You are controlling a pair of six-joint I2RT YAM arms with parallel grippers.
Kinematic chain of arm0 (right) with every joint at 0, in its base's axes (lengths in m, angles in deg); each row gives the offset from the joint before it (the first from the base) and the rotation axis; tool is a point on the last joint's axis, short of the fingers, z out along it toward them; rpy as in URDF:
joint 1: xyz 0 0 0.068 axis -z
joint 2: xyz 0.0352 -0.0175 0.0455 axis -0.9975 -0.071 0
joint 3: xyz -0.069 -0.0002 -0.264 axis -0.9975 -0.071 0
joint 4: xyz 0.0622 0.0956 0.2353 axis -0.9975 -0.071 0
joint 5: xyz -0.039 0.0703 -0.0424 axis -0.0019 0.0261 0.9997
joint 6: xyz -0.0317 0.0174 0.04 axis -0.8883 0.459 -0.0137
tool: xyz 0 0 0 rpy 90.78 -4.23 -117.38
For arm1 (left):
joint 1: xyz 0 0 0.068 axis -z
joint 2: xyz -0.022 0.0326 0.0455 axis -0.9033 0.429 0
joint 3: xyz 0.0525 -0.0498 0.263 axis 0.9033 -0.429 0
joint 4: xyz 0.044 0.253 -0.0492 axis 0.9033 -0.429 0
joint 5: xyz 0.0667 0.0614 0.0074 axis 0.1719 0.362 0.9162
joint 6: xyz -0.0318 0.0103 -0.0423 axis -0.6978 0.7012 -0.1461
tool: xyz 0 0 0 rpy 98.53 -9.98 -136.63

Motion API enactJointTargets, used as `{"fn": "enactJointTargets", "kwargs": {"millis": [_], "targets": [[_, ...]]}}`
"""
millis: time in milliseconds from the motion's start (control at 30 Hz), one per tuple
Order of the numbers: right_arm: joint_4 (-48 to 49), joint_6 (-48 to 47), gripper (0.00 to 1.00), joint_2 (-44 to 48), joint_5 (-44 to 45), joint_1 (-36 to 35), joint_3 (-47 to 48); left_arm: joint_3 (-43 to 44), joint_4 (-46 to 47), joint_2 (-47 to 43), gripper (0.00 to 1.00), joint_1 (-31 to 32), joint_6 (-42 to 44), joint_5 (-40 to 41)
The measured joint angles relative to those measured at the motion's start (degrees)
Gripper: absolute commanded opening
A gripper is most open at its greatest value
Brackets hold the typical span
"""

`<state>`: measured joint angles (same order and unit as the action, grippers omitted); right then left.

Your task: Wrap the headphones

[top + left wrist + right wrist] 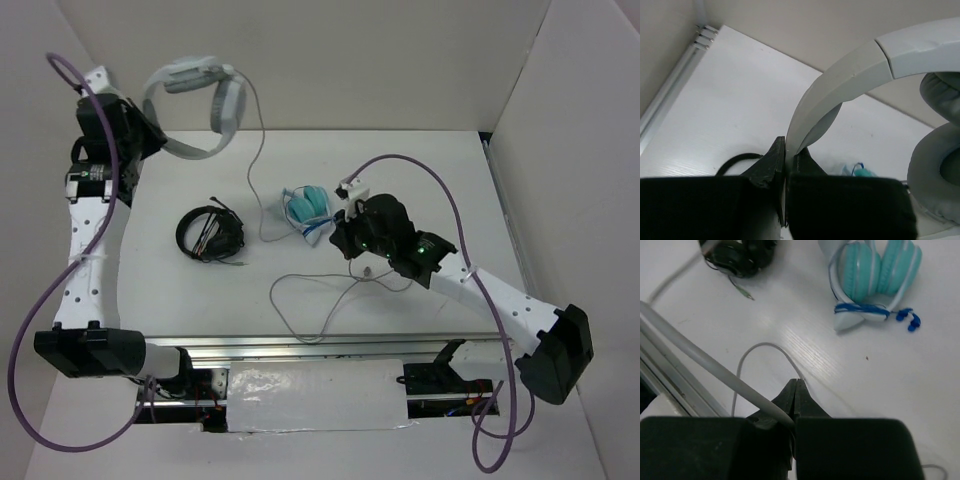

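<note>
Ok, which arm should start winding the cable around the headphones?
Right. The right gripper is shut on the grey cable, free to carry it around; the left gripper holds the white headphones raised by their headband.

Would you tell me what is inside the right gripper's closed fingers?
The thin grey cable of the headphones enters between the tips of the shut right gripper. How far in it runs is hidden by the black fingers.
</note>
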<state>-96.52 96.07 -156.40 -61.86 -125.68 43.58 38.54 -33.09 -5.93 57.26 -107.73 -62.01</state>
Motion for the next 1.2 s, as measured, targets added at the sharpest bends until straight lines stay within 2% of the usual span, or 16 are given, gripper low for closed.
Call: {"fn": "enactJointTargets", "kwargs": {"millis": [133, 300, 533, 733, 900, 1033, 1200], "targets": [[-8.5, -4.7, 0.00, -2.8, 4.0, -6.9, 12.9, -7.8, 5.3, -0.7, 0.00, 8.8, 3.6, 1.7], [-14.9, -10.3, 0.00, -5.4, 12.0, -11.0, 25.2, -19.7, 12.5, -1.5, 0.00, 19.8, 9.3, 4.8], [-21.3, -16.0, 0.00, -5.4, 22.1, -12.4, 32.6, -29.5, 15.2, -1.9, 0.00, 27.3, 16.8, 10.0], [-22.0, -20.6, 0.00, -5.2, 29.6, -12.8, 33.9, -37.2, 20.9, -4.9, 0.00, 31.6, 22.4, 10.0], [-21.7, -25.1, 0.00, -5.2, 31.2, -9.6, 34.7, -40.1, 22.4, -8.1, 0.00, 36.1, 28.6, 8.4], [-20.9, -28.0, 0.00, -5.8, 29.3, -2.4, 37.5, -44.3, 23.6, -12.7, 0.00, 39.5, 32.9, 4.1], [-19.6, -28.1, 0.00, -11.5, 22.9, 8.1, 47.1, -46.6, 22.8, -19.0, 0.00, 42.7, 36.0, -2.4]]}}
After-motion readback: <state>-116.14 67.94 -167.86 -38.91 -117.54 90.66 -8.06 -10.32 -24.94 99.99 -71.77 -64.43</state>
